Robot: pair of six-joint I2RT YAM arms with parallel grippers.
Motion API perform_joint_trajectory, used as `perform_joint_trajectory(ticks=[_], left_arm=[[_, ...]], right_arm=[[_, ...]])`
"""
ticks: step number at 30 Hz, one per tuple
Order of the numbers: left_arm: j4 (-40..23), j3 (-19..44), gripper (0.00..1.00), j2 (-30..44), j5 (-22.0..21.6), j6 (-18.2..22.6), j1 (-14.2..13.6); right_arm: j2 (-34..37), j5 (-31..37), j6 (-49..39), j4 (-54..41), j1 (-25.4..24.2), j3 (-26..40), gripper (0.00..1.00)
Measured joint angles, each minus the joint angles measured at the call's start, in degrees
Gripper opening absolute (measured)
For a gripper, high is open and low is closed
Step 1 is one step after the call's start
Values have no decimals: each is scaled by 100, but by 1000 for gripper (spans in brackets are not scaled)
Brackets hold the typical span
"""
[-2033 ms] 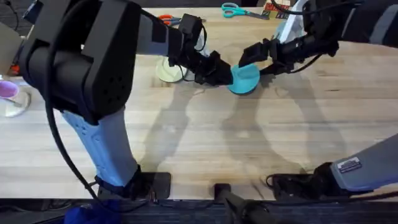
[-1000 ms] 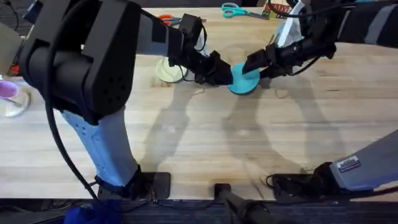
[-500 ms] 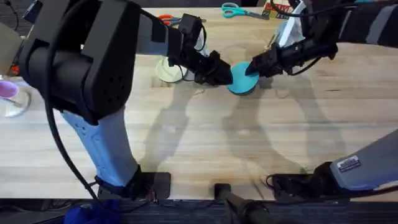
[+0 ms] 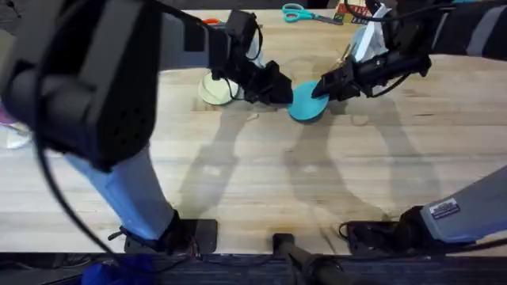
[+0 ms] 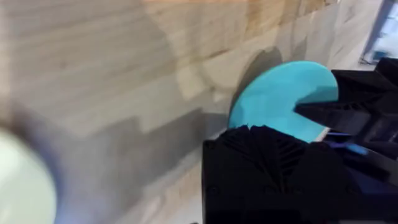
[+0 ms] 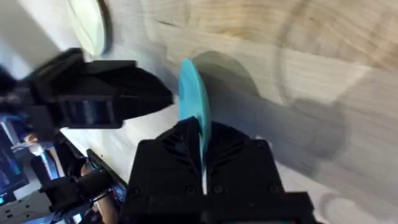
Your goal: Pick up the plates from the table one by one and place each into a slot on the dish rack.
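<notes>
1. Overhead, the teal-blue plate sits tilted up off the table near the far middle, caught between the two arms.
2. The right gripper reaches in from the right and meets the plate's right edge.
3. Right wrist view: the teal-blue plate stands edge-on, and its rim runs down into the narrow gap between the right gripper's two black fingers, which are closed on it with only the plate's thickness between them.
4. The left gripper comes in from the left and lies just beside the plate's left edge; overhead I cannot tell whether it touches.
5. Left wrist view: one black finger of the left gripper covers the lower part of the teal-blue plate; how wide these jaws stand I cannot tell.
6. In the same view the other arm's dark gripper overlaps the plate's far side.
7. The pale cream-yellow plate lies on the table behind the left arm, left of the teal one and apart from it.
8. Scissors with teal handles lie at the far edge of the table, well apart from both plates.
</notes>
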Motion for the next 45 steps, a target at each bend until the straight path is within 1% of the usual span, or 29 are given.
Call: perform_joint_trajectory(ticks=[4, 7, 11, 15, 17, 23, 26, 30, 32, 39, 43, 44, 45], left_arm=[[-707, 0, 40, -614, -424, 321, 102], [-1247, 0, 40, -1103, -736, 652, 229], [-1804, 0, 40, -1659, -1113, 1125, 379], [-2185, 0, 40, -2248, -1513, 1488, 447], [-2322, 0, 40, -2542, -1669, 1632, 474], [-2800, 0, 41, -3457, -1956, 2128, 622], [-3208, 0, 40, -3820, -2183, 2298, 719], [-3750, 0, 40, -4191, -2623, 2534, 837], [-3901, 0, 40, -4338, -2878, 2600, 861], [-4211, 0, 40, -4736, -3755, 2714, 861], [-4242, 0, 40, -4793, -4082, 2736, 861], [-4239, 0, 63, -4791, -4134, 2756, 861], [-4237, 0, 128, -4791, -4179, 2778, 861]], right_arm=[[-178, 132, -22, -342, 16, 68, 32], [-370, 505, -197, -815, 26, 254, 32], [-691, 958, -557, -1402, 26, 597, 32], [-1065, 1234, -1017, -1834, 26, 1018, 32], [-1260, 1326, -1198, -1909, 26, 1167, 31], [-1926, 1576, -1750, -1947, 26, 1455, 31], [-2228, 1759, -2005, -1952, 26, 1528, 31], [-2546, 2050, -2410, -2000, 26, 1541, 31], [-2654, 2213, -2585, -2050, 26, 1541, 31], [-2923, 3000, -2978, -2033, 31, 1541, 31], [-3025, 3353, -3171, -2035, 28, 1541, 31], [-3034, 3392, -3234, -2033, 31, 1541, 31], [-3038, 3431, -3289, -2033, 31, 1543, 31]])
